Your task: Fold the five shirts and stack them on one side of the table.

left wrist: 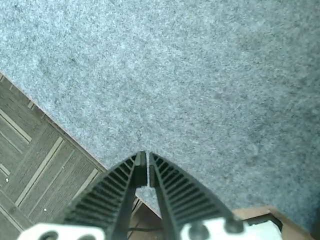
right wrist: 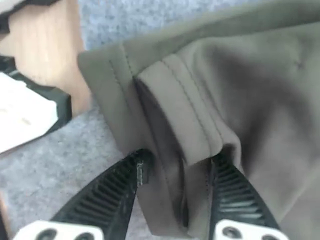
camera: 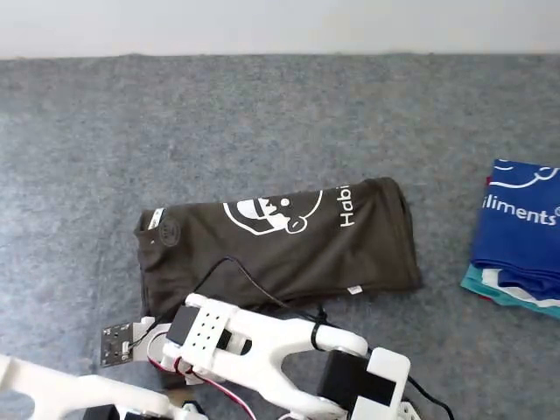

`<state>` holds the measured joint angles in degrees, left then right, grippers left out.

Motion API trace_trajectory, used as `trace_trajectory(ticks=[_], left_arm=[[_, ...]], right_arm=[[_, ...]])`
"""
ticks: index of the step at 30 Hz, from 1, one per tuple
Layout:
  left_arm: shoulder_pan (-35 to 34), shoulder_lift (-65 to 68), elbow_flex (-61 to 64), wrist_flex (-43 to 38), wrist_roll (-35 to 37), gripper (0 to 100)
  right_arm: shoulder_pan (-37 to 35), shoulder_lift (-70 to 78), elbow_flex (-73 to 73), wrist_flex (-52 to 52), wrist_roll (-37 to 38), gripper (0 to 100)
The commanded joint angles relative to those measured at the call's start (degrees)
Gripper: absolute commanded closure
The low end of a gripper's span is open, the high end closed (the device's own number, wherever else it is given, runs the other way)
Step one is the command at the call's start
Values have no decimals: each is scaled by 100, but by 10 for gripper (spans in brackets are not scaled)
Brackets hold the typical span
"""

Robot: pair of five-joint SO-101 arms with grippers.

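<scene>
A dark olive shirt (camera: 289,236) with a white print lies partly folded in the middle of the grey table. My right arm (camera: 262,341) reaches over its near left corner. In the right wrist view my right gripper (right wrist: 180,162) is part open around a bunched fold of the olive shirt's (right wrist: 240,90) stitched hem, with cloth pressed against both fingers. My left arm (camera: 52,385) sits at the near left corner of the table. Its gripper (left wrist: 147,157) is shut on nothing, above bare carpet near the table's edge.
A stack of folded shirts (camera: 516,236), blue on top and teal below, lies at the right edge. Grey carpet (camera: 262,122) covers the table's far half. The table edge and patterned floor (left wrist: 30,165) lie beside the left gripper. A black cable (camera: 254,284) trails across the olive shirt.
</scene>
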<state>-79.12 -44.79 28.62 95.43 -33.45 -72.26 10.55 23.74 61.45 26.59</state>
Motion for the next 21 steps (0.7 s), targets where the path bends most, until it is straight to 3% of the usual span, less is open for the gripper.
trace_trajectory(ticks=[1, 5, 15, 21], left_arm=[[-9, 0, -207, 9, -44, 983], [-9, 0, -207, 9, -44, 983], [26, 0, -435, 26, -53, 983], [35, 9, -629, 35, -53, 983]], right_arm=[[-48, 48, 9, -259, 18, 851], [-57, 57, -18, -277, 26, 990], [145, -4, -308, 22, 18, 987], [822, -391, -1160, 673, 26, 987]])
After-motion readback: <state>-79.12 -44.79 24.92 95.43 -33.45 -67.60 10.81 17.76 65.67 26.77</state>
